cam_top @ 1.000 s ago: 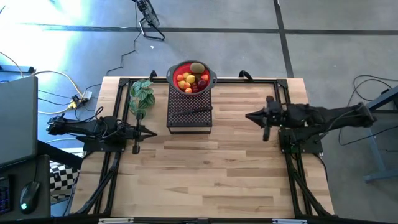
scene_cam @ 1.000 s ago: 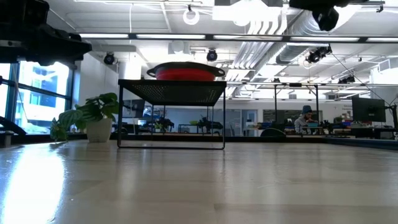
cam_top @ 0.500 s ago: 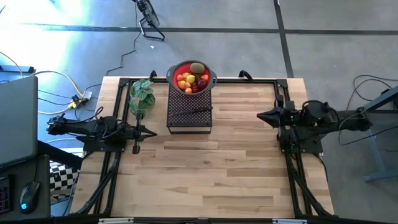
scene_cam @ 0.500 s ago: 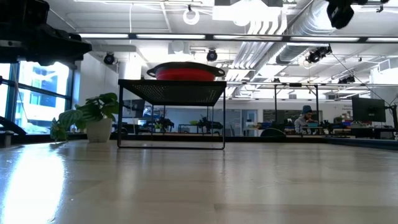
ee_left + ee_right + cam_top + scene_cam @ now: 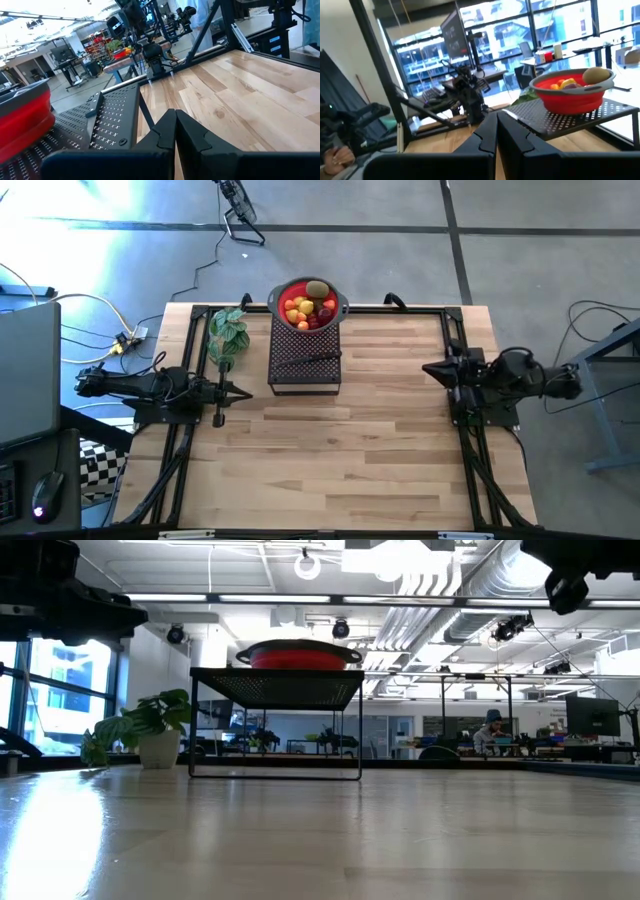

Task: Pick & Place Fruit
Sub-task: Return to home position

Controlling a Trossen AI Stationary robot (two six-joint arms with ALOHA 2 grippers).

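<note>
Red strainer bowl [image 5: 284, 289] on the black mesh rack [image 5: 305, 370] holds the fruit [image 5: 308, 307], likely light, hard and slick, best pinched across the middle; left gripper [image 5: 243, 392] and right gripper [image 5: 428, 370] sit pinched closed, empty, at opposite table [image 5: 380, 445] edges.

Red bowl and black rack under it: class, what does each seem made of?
Red bowl: probably soft plastic or silicone, matte, with stepped, fold-like walls. Black rack: likely painted sheet metal, matte, punched with rows of small holes, on thin legs.
</note>
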